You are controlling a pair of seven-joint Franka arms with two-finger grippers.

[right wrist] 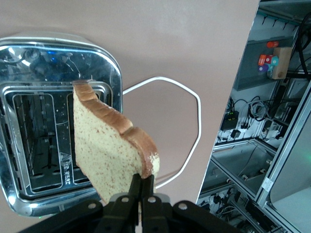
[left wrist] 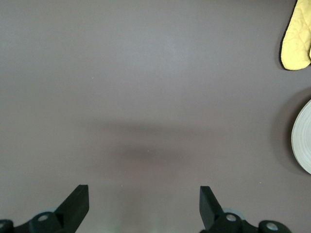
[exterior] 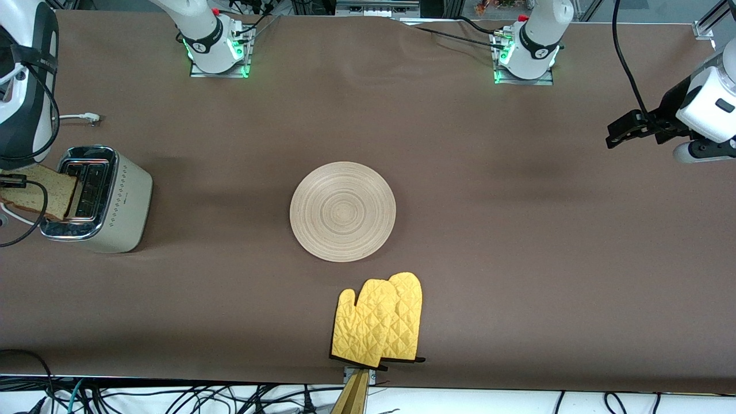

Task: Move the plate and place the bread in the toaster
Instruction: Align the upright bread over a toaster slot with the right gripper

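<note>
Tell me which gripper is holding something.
The right gripper, up over the toaster, is shut on the bread. The left gripper hangs open and empty over bare table.

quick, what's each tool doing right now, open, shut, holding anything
Left tool: open, empty, over bare table at the left arm's end.
Right tool: shut on the bread, held on edge over the toaster.

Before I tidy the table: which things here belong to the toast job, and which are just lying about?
Job:
- bread, in the right gripper over the toaster
- plate

Lying about:
- yellow oven mitts
- left gripper, open, waiting
</note>
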